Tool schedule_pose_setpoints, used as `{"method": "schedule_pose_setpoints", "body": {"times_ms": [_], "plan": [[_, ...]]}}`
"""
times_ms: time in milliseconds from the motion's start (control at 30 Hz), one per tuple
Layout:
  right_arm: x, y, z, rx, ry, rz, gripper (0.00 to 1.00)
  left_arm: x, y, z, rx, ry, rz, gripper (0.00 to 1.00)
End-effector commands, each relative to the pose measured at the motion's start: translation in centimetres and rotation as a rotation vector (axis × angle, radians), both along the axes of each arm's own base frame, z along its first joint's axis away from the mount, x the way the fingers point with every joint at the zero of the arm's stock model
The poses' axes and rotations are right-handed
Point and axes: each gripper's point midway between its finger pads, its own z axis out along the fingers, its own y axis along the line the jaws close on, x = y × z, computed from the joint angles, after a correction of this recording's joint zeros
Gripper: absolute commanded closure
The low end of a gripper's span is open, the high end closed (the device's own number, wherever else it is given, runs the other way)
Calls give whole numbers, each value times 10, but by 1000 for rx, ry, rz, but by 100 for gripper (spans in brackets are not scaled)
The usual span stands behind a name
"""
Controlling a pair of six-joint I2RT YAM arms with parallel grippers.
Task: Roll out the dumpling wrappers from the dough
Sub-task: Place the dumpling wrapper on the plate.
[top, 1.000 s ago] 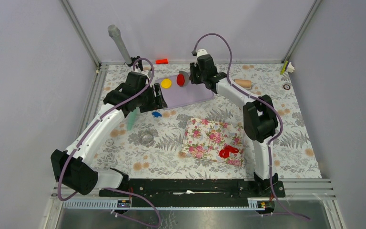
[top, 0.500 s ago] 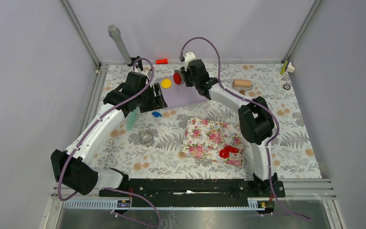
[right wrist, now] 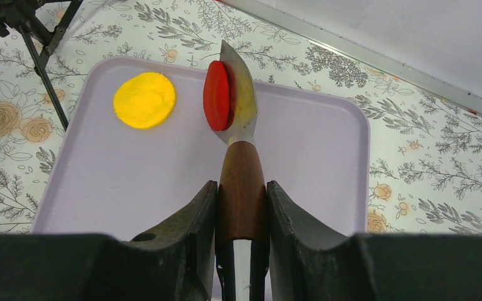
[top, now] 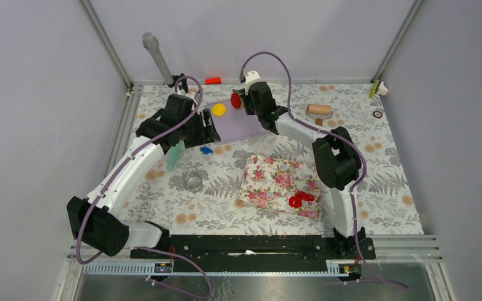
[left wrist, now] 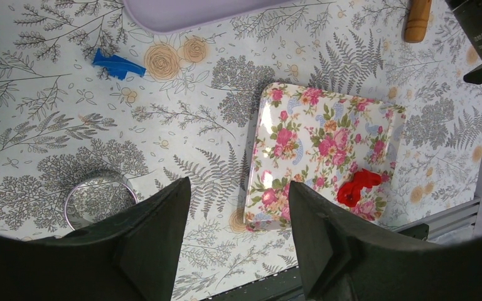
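1. Right gripper (right wrist: 241,191) clenched on the spatula (right wrist: 241,166) handle; red wrapper (right wrist: 217,95) clings to its blade above the far tray (right wrist: 301,144).
2. Yellow wrapper (right wrist: 144,100) lies on the tray, left of it.
3. Left gripper (left wrist: 238,191) released, empty.

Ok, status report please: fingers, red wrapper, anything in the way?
Left fingers open, empty. Right fingers shut on spatula. Red wrapper stuck on blade, over lilac tray. Yellow wrapper beside, apart.
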Motion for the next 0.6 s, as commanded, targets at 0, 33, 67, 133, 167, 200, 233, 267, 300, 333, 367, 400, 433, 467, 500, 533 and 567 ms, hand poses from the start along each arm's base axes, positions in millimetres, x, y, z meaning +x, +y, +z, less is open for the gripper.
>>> {"method": "schedule_pose_setpoints", "body": {"times_ms": [0,33,67,133,167,200,233,267,300,333,367,400,433,467,500,533,567], "plan": [[3,7,51,121,-82,-10,100,14,-12,12,-76,-48,-7,38],[2,6,49,145,-64,-16,100,18,-18,11,-99,-50,-18,40],[1,6,48,184,-40,-27,100,23,-24,11,-123,-52,-25,42],[0,1,51,259,1,-57,100,35,-33,14,-168,-62,-27,44],[-1,-1,51,297,20,-69,100,41,-38,15,-184,-66,-28,44],[-1,-4,51,330,38,-80,100,46,-41,14,-196,-68,-27,46],[-1,-6,51,368,58,-96,100,52,-43,12,-205,-61,-19,48],[0,-9,49,382,69,-111,100,58,-45,10,-214,-59,-15,50],[1,-12,46,391,82,-126,100,64,-47,6,-221,-53,-10,52],[3,-15,41,401,102,-138,100,70,-49,2,-229,-51,-2,55],[5,-18,36,414,125,-150,100,77,-51,0,-240,-56,8,59],[6,-20,30,437,152,-164,100,85,-52,-3,-249,-58,20,62],[7,-23,27,464,174,-177,100,96,-56,-6,-262,-69,31,65],[8,-26,23,489,194,-185,100,104,-58,-7,-270,-80,36,67],[8,-28,20,510,210,-192,100,112,-61,-9,-273,-85,41,67],[9,-30,17,522,223,-199,100,121,-63,-11,-274,-92,50,67],[9,-30,14,531,234,-201,100,130,-66,-13,-275,-96,53,67]]}}
